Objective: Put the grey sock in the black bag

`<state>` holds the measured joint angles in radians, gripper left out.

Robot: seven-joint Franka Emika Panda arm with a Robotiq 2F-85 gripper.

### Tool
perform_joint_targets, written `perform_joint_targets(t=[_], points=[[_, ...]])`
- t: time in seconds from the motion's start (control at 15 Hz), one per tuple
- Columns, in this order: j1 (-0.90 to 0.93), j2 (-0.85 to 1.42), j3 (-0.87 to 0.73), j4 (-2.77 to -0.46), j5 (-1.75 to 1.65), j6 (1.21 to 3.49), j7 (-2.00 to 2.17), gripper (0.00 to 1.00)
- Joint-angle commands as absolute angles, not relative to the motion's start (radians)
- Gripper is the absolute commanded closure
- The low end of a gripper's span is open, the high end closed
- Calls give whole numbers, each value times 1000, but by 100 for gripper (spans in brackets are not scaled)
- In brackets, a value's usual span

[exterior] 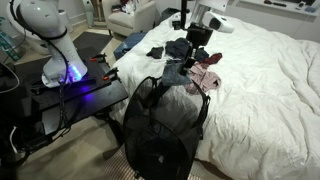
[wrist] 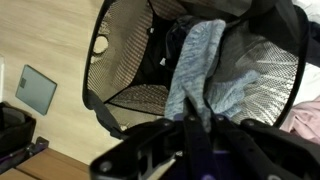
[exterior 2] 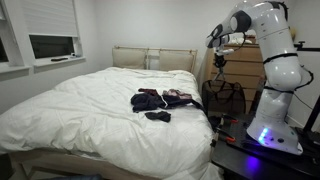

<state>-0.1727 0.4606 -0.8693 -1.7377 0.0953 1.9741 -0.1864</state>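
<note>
My gripper (wrist: 203,120) is shut on the grey sock (wrist: 200,65), which hangs down from the jaws. In the wrist view the sock dangles right over the open round rim of the black mesh bag (wrist: 125,50), above its inside. In both exterior views the gripper (exterior: 197,40) (exterior 2: 222,52) is held high above the bag (exterior: 160,125) (exterior 2: 225,98), which stands upright on the floor by the bed's edge. The sock also shows hanging under the jaws (exterior: 178,69).
A heap of dark and pink clothes (exterior: 205,78) (exterior 2: 155,99) lies on the white bed (exterior: 260,90) next to the bag. The robot base (exterior: 65,65) stands on a black table (exterior: 60,100). A wooden dresser (exterior 2: 235,68) stands behind the bag.
</note>
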Motion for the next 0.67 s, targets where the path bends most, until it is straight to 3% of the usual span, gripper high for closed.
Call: perform_joint_targets(t=[0.0, 0.6], points=[[-354, 509, -702, -1619, 36, 1950, -146, 98], [-548, 565, -485, -1506, -93, 1887, -122, 98]])
